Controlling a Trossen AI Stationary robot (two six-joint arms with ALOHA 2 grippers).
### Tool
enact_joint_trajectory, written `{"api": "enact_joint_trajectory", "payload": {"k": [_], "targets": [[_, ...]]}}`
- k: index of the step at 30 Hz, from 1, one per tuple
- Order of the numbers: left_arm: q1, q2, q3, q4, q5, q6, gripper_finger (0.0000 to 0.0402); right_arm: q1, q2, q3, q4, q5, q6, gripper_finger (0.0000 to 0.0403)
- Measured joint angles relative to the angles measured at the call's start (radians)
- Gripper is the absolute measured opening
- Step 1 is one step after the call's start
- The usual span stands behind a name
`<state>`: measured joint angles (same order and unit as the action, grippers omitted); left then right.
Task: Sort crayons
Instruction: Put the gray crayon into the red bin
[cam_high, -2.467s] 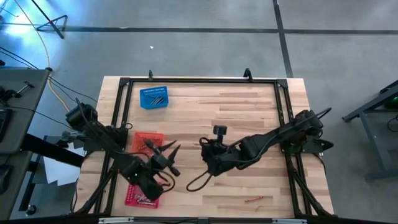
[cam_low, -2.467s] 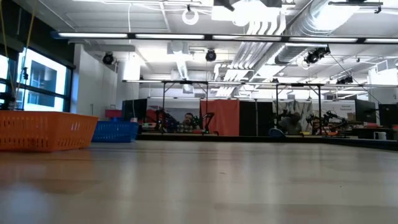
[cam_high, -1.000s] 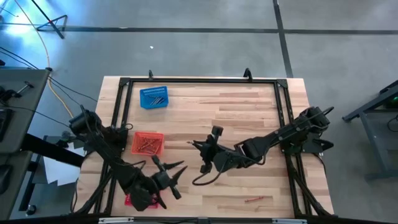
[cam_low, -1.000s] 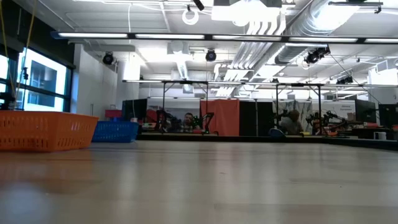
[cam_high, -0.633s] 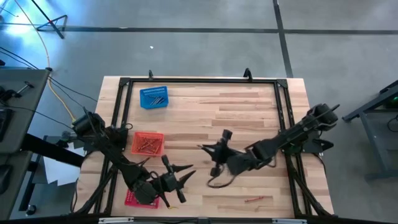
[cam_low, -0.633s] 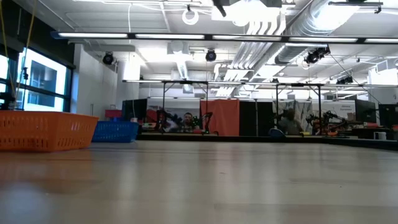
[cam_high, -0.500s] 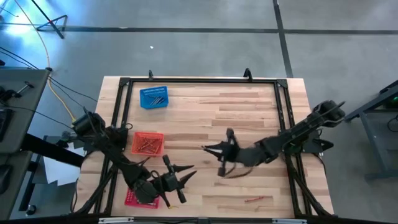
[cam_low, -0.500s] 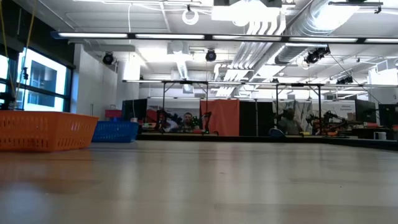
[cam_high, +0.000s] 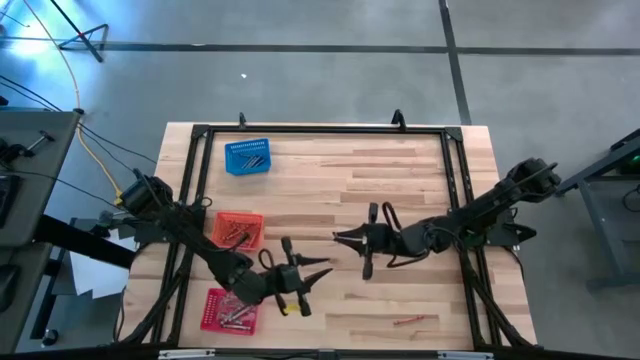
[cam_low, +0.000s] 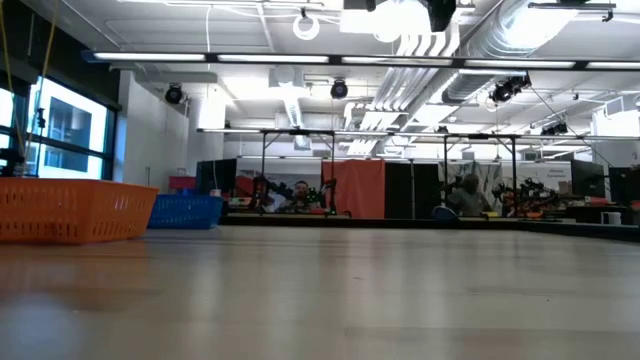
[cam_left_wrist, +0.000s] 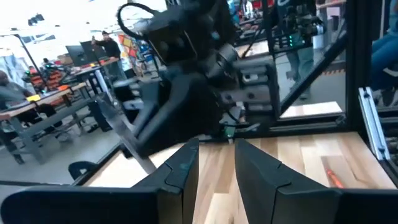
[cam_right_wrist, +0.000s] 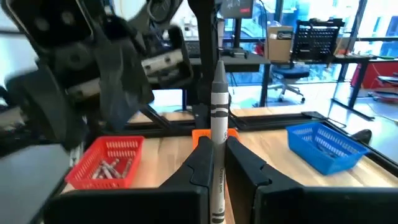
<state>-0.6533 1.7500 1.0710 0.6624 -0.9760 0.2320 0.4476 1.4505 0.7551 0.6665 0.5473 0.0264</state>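
The desk (cam_high: 400, 170) carries three small baskets toward its left side, and the orange basket (cam_high: 238, 229) in the middle of that row serves as the landmark. The blue basket (cam_high: 247, 157) sits well beyond it toward the far edge; the red basket (cam_high: 226, 308) sits nearer the front edge and holds greyish crayons. Crayons also lie in the orange and blue baskets.

The right tool (cam_high: 340, 237) hangs over bare wood to the right of the orange basket, well apart from it. Its fingers are pinched almost together on a grey crayon (cam_right_wrist: 219, 112), which stands up between them with most of its length above the grip. The left tool (cam_high: 322, 272) hovers right of the red basket and just in front of the right tool, its fingers partly apart with nothing between them.

One reddish crayon (cam_high: 406, 322) lies alone on the desk, far to the right of the orange basket, near the front edge.

The main risk, as I judge it, is the thin hold: the crayon is gripped low on its shaft, so a quick swing could tip it or let it slide out onto the desk short of any basket. The two tools are also close together; if the right one heads for the red basket its path crosses the left one, and a knock could dislodge the crayon. A drop into the orange basket, the nearest one, would missort it.
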Motion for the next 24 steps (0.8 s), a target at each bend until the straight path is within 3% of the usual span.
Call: {"api": "enact_joint_trajectory", "payload": {"k": [6,24], "targets": [[0.007,-0.003,0.0,0.048,0.009,0.01,0.0092,0.041,0.0,0.002,-0.049,0.072,0.0,0.0018],[0.045,-0.002,0.0,0.04,0.034,0.006,0.0155,0.112,-0.001,0.003,-0.012,0.065,-0.001,0.0018]]}}
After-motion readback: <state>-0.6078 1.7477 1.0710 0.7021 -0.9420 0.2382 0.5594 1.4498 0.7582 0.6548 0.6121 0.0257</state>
